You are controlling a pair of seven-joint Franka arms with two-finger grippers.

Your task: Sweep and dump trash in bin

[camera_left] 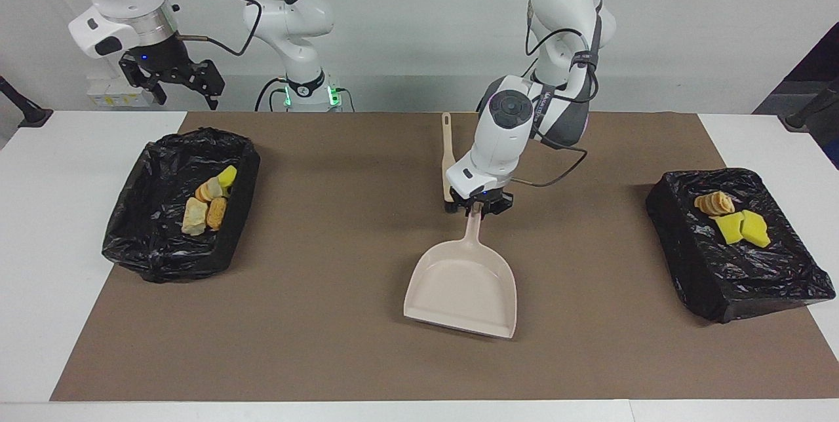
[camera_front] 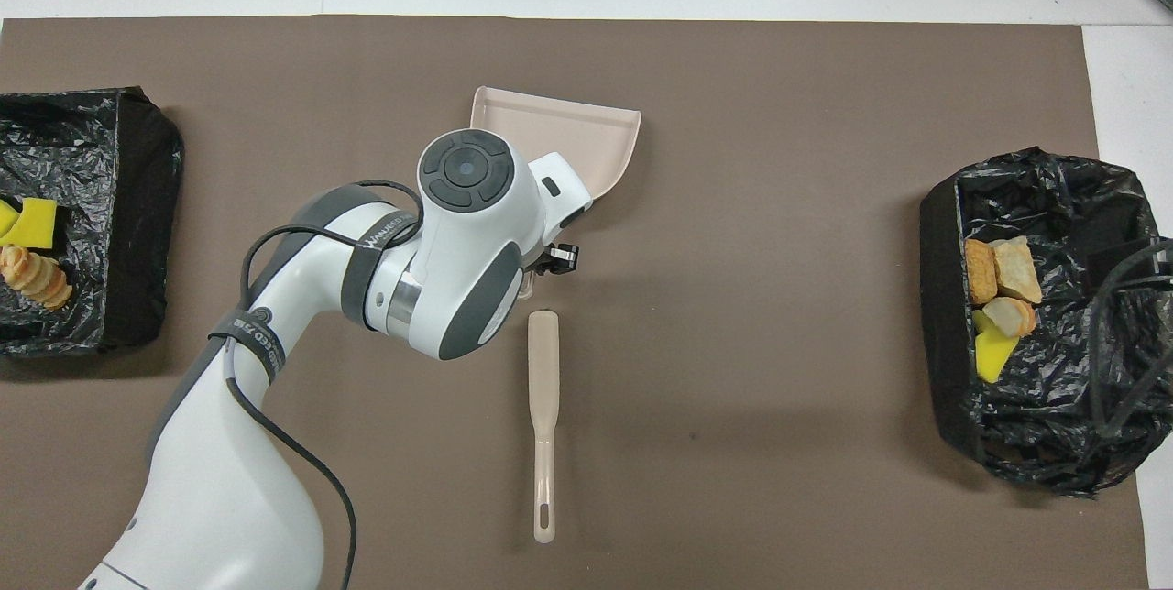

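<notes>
As the clock here is read from overhead with twelve pointing away from the robots, counter [camera_left: 39,212]: white, carrying a brown mat [camera_left: 328,356] under everything.
Bin at the right arm's end [camera_left: 164,265]: black-lined, at three o'clock on the mat; four pieces of trash [camera_left: 208,202] lie in it.
Bin at the left arm's end [camera_left: 708,278]: at nine o'clock; three more pieces lie in it. No scrap shows on the mat, so the dumping looks done.
Dustpan [camera_left: 462,291]: flat at mid-mat and empty, long axis on the twelve-to-six line, pan toward twelve.
Key relation: the handle tip sits at the left end effector [camera_left: 478,207], the pan at twelve o'clock from it; this arm is the nearer one.
Left end effector state: it grips the handle.
Brush [camera_left: 448,153]: at six o'clock, parallel to the dustpan, its bristle end just beside the left end effector; the likeliest snag when lifting away.
Right end effector [camera_left: 175,88]: wide, empty, waiting above the counter's three o'clock end.
</notes>
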